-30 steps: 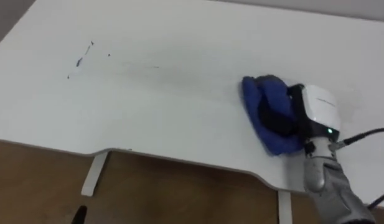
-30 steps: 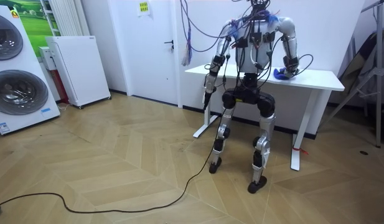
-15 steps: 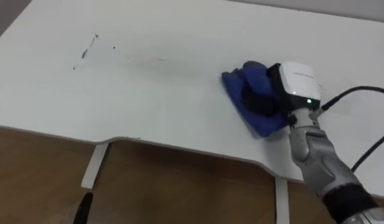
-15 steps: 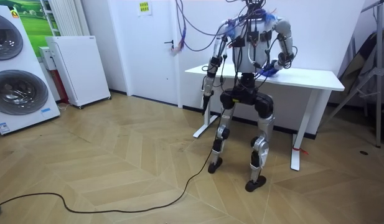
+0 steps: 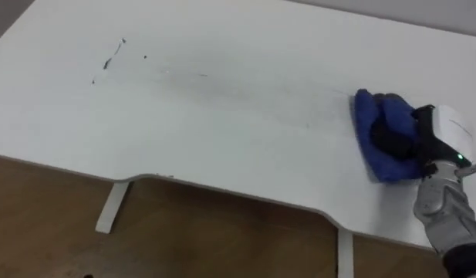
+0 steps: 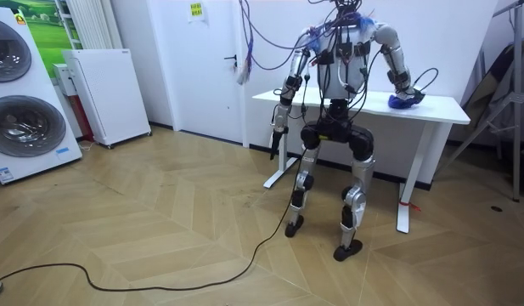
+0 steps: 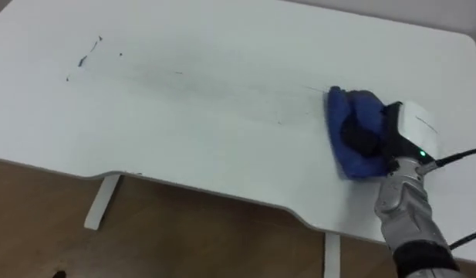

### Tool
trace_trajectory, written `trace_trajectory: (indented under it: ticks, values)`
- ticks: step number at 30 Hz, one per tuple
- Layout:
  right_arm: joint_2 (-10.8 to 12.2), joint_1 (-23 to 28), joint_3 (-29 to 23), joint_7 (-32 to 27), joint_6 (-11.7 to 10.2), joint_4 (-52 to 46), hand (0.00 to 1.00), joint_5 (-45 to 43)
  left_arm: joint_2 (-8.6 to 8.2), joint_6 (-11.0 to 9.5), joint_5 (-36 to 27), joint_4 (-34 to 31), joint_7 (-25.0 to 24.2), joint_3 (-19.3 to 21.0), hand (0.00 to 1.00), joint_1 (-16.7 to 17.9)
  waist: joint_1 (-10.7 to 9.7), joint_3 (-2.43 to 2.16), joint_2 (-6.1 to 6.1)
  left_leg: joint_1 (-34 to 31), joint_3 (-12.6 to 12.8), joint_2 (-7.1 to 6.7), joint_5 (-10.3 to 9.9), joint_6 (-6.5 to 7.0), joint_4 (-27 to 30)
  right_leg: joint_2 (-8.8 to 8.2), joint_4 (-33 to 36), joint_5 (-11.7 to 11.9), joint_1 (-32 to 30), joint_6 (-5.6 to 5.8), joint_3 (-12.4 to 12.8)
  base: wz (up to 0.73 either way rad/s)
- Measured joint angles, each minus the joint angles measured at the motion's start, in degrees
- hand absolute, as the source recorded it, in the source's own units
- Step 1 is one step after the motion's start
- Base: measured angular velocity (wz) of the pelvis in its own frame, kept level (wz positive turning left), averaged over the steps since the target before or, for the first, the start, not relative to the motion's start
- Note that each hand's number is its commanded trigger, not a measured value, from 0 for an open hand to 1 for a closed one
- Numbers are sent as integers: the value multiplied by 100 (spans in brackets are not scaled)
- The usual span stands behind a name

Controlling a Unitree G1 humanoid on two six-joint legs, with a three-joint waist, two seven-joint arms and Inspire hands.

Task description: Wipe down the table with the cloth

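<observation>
A blue cloth [image 5: 376, 133] lies bunched on the white table [image 5: 245, 116] near its right end. My right hand [image 5: 444, 130] rests on the cloth from the right, its dark fingers curled into the folds. The same cloth [image 7: 347, 139] and hand [image 7: 411, 127] appear in the right eye view. Small dark marks [image 5: 110, 62] sit at the table's far left, with faint streaks trailing rightward from them. In the room view I stand at the table's front edge, right hand [image 6: 406, 98] on the top. My left hand [image 6: 274, 143] hangs beside the table's left end.
The table's front edge [image 5: 222, 189] has a shallow cut-out, with white legs [image 5: 110, 208] and wooden floor below. In the room view, washing machines [image 6: 19, 102] and a white cabinet [image 6: 109, 93] stand far off on the room view's left.
My right hand swept the cloth left toward the table's middle, then back right; it now sits farther right than one second ago. The marks at the far left look unchanged.
</observation>
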Motion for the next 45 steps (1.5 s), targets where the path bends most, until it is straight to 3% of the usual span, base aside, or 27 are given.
trace_trajectory:
  ticks: [4,9,12,15,19,23,26,28,33,39,45]
  values:
    - [-12,-398,268,185,246,-16,100,53,-7,8,0,-48,-1,-53,0,-259,218,-29,35,-51,77,0,4,7,-7,61,147,44,-341,-83,416,-39]
    - [-122,-1035,383,151,235,502,100,315,-5,-2,-292,-193,-4,-242,0,-373,174,-7,80,-192,16,-9,30,16,19,73,169,61,-477,-109,425,0]
    - [-411,-1036,274,20,227,843,100,537,2,68,-266,-291,-6,-241,0,-303,158,-10,119,-403,-144,-39,56,21,43,58,154,61,-576,-108,282,23]
    - [-504,-950,-50,-149,72,994,100,719,8,136,-266,-390,-6,-168,0,-55,11,-25,197,-474,-163,-62,65,32,70,44,149,49,-587,-89,261,18]
    - [-754,-635,-333,-308,-54,1230,100,914,34,147,-220,-434,-4,-147,0,4,-112,-28,176,-461,-160,-106,72,44,71,-16,150,13,-511,-40,142,15]
    - [-776,-330,-508,-478,-52,1269,100,904,99,114,-246,-529,-4,-148,0,-58,-184,-26,95,-424,-160,-106,74,47,68,-17,146,-30,-466,-49,143,0]
    - [-775,-259,-464,-474,21,1190,100,905,97,57,-283,-465,-5,-190,0,-240,-192,-25,76,-383,-115,-106,76,50,77,21,147,-34,-456,-55,336,-8]
    - [-772,-255,-200,-462,116,1075,100,877,93,-67,-302,-467,-7,-285,0,-297,-145,-21,70,-301,-31,-97,78,54,63,78,129,-27,-448,-63,574,-21]
    - [-765,-257,259,-468,233,481,100,297,85,-139,-447,-440,-9,-292,0,-362,-63,-6,51,-218,10,-104,81,60,-25,89,208,-11,-545,-84,754,-18]
    - [-761,-216,653,-468,151,-193,100,-453,78,-254,-447,-384,-39,-442,0,-296,72,7,31,-106,110,-102,82,61,-136,91,164,-11,-516,-82,817,-7]
    - [-709,-136,1073,-436,123,-571,100,-689,80,-230,-583,-375,-42,-525,0,43,82,12,-2,350,123,-98,83,62,-393,113,-38,-26,-62,-38,699,2]
